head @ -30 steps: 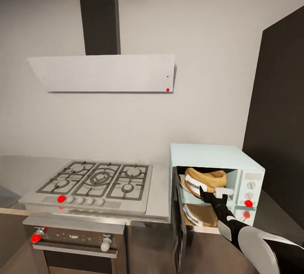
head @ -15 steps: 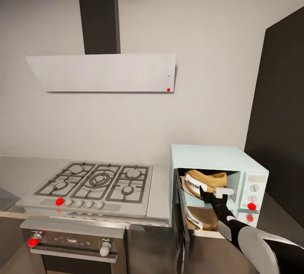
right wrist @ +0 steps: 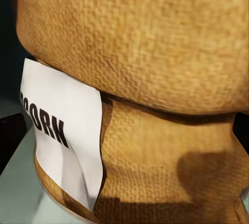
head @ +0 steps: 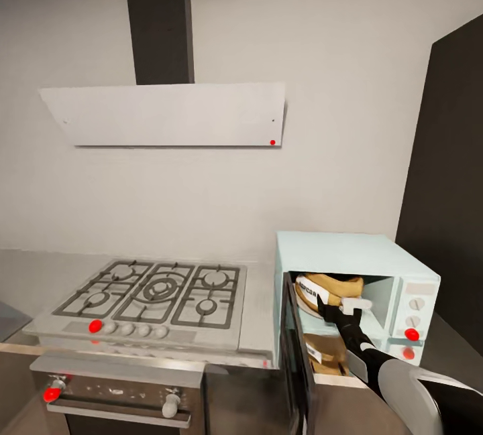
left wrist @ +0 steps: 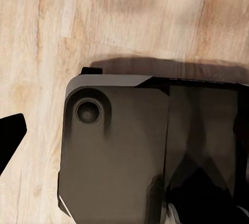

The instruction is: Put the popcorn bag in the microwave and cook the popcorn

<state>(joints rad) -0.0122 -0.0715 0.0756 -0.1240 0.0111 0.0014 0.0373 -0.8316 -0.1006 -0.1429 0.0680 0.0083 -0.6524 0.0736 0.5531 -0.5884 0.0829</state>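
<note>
Pale grey wall ran behind the grey steel countertop (head: 258, 301), with a dark cabinet panel (head: 446, 173) at far right. Gas hob (head: 151, 297) sat left of centre on the counter, red marker on its leftmost knob; oven (head: 114, 395) below it, near edge of view. White slanted extractor hood (head: 164, 114) hung above the hob, black flue (head: 159, 19) rising from it.

Microwave (head: 349, 251) stood on the counter just right of the hob, mint-blue. Its door (head: 298, 361) was swung open toward the near side, seen almost edge-on. Control panel with round knobs and red dots was on its right face.

Popcorn bag (head: 329, 287) was inside the microwave cavity, lying tilted, rolled rim toward the right, white label (head: 312, 291) facing the opening. A reflection of the bag showed on the shiny counter below it.

Right arm (head: 396, 381) reached in from near right up to the cavity. Right gripper (head: 343, 306) was at the bag's near lower side: one dark finger against the label, a white piece of the gripper sticking out to the right. Couldn't tell how wide the fingers stood or whether they had hold of the bag.

Right wrist view: woven orange-brown bag (right wrist: 150, 79) very close, label (right wrist: 62, 130) with dark letters, pale microwave floor (right wrist: 21, 193) under it.

Left wrist view: light wood plank floor (left wrist: 124, 16) and the dark robot base (left wrist: 119, 151) below. Dark finger tip (left wrist: 10, 136) at the frame edge; left gripper opening unreadable.
</note>
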